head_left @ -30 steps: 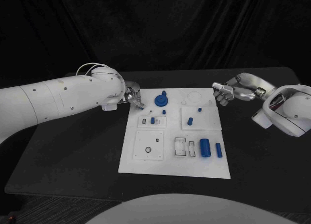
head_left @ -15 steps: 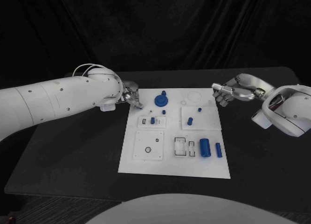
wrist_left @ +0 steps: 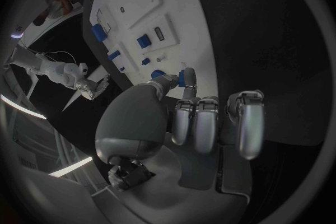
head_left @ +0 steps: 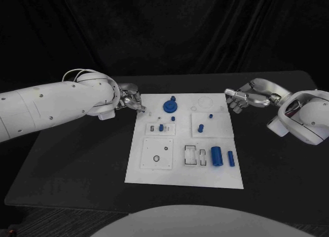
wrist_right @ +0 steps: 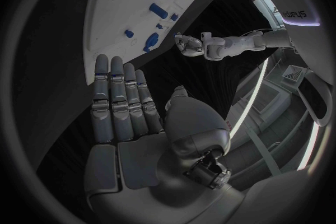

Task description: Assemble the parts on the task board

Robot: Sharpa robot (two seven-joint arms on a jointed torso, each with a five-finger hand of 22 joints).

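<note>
We see a black worktop (head_left: 79, 163) with rounded corners. The white task board (head_left: 164, 175) lies flat near its middle, long side running away from us, dark worktop showing on every side of it.

The task board (head_left: 185, 170) looks like smooth, matt white plastic, with thin raised plates of the same finish set into it. The parts (head_left: 216, 156) on the board appear as blue plastic with a slight sheen. Around the board, the table (head_left: 72, 163) is flat, matt black. Beside the board's far corners, the left hand (head_left: 130, 101) and the right hand (head_left: 239, 98) show silvery, satin metal-like shells. The arms (head_left: 51, 106) behind them are glossy white plastic.
</note>
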